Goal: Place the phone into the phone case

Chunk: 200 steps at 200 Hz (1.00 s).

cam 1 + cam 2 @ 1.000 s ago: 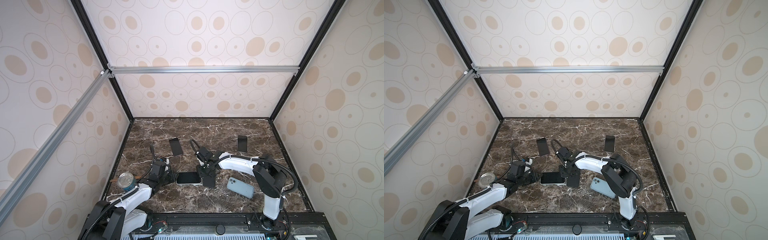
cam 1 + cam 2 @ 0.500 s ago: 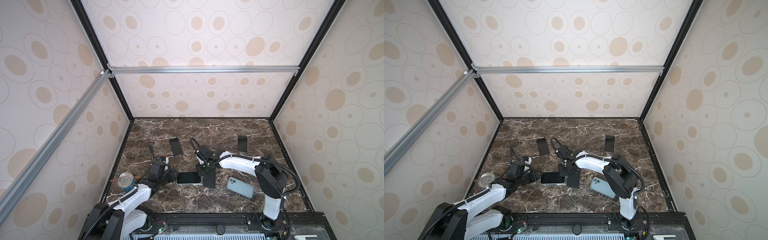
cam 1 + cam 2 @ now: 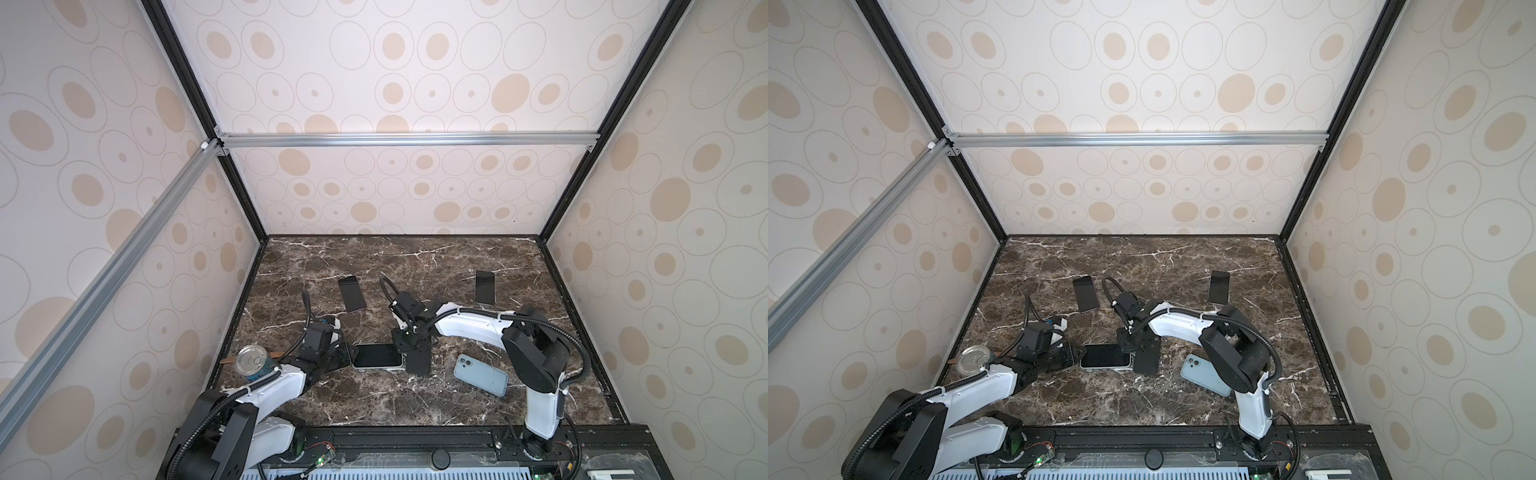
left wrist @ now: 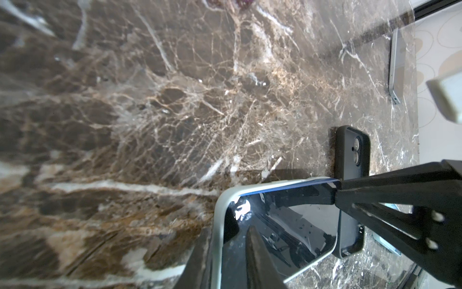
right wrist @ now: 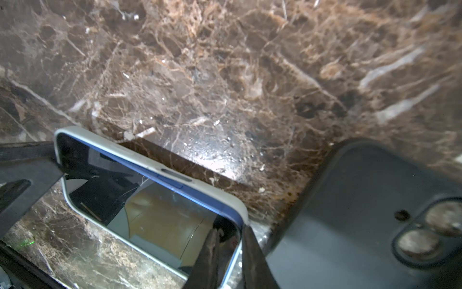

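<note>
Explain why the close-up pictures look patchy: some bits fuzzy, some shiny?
Left wrist view: marble smears near the edges, phone screen mirrors its surroundings. Right wrist view: glare whitens the marble beside the phone; the close black case is soft. Both top views: even light.

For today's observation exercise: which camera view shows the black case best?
The right wrist view: the black case is close, its two lenses clear. The left wrist view shows it smaller, partly hidden; both top views, a dark slab.
</note>
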Motion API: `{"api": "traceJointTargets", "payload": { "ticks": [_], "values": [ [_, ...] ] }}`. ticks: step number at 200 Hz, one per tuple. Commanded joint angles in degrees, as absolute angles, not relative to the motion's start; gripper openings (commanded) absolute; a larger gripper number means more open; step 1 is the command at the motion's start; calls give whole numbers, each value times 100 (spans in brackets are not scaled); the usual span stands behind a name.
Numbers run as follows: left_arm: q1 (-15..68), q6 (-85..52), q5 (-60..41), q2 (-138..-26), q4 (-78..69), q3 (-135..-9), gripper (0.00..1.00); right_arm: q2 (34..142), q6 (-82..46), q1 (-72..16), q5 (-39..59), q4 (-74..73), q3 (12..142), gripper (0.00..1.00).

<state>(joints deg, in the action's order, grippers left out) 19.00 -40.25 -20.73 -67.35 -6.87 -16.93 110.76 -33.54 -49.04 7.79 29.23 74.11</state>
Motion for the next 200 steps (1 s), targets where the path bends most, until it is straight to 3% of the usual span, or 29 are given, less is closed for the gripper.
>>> {"api": "traceJointTargets", "payload": {
  "ticks": [1, 91, 200],
  "values": [
    [1870, -3991, -2107, -6759, -790, -1661, 22, 11461, -3336, -4877, 686, 3116, 7432, 18],
    [1873, -4008, -1991, -6678, -738, -1639, 20, 12186, -3160, -5272, 125, 3977, 7698, 17],
    [1879, -3984, -2067, -6794, -790, -1670, 20, 12255, -3105, -5572, -420, 4433, 7900, 17]
  ]
}}
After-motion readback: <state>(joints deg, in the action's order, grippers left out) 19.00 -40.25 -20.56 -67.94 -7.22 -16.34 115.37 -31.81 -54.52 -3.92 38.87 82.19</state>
